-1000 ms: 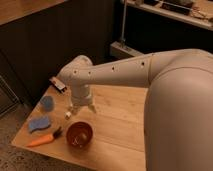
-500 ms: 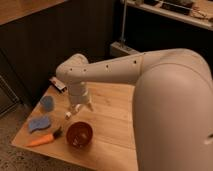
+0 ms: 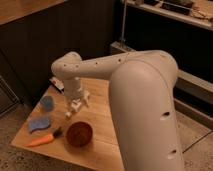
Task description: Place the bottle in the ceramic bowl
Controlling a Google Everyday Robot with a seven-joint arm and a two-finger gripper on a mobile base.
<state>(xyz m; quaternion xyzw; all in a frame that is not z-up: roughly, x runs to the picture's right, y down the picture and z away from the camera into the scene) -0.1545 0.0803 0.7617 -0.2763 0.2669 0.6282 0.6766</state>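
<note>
- No text, label, brand, number or sign can be read on anything shown.
- The gripper [image 3: 76, 106] is held well above the counter [image 3: 98, 119], near the ceramic bowl [image 3: 79, 134].

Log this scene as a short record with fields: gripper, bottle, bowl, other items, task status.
gripper: the gripper hangs well above the wooden table, just behind the bowl
bottle: the bottle is a small whitish piece on the table below the gripper; it is not held
bowl: the ceramic bowl is reddish-brown, upright near the table's front edge, and looks empty
other items: blue cup, blue cloth and orange carrot, all left of the bowl
task status: bottle not yet in the bowl
</note>
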